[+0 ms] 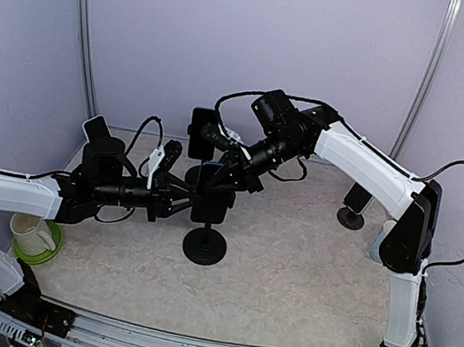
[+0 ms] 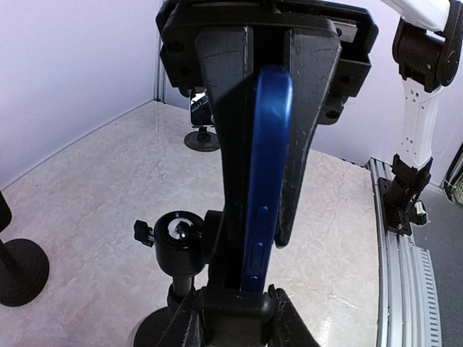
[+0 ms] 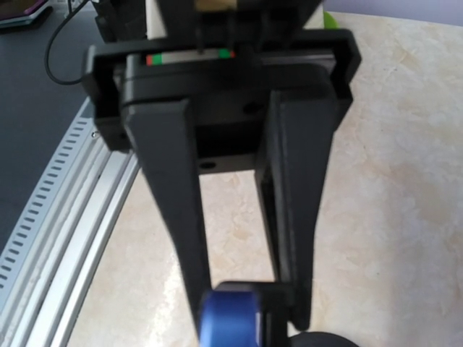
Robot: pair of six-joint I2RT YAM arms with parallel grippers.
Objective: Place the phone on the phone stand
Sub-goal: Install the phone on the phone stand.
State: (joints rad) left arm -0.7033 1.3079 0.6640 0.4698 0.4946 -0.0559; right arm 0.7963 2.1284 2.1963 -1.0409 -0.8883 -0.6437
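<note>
Phone [image 2: 268, 181], blue and slim, stands upright and edge-on, dead centre of the left wrist view. The right gripper [image 2: 264, 246] reaches down from the top of that frame and has it clamped tight, one dark finger [image 2: 311, 130] flat against each face.

Just left of the phone's lower half is the phone stand [image 2: 177, 235], its ball joint and little knob right beside the phone. From here I can't tell whether the phone is seated in the holder or only next to it.

From overhead, both arms meet in the middle of the frame, directly above the stand's round base.

Now the left gripper [image 3: 242, 307]: in the right wrist view it comes down from the top of the frame, its jaws narrow, their tips on either side of the phone's blue end at the bottom edge. Whether they are pinching it or only flanking it, I cannot tell.

Off at the lower left of the overhead view, a pale cup [image 1: 31, 232] rests on a green plate [image 1: 46, 250] on the speckled surface [image 1: 304, 276].
</note>
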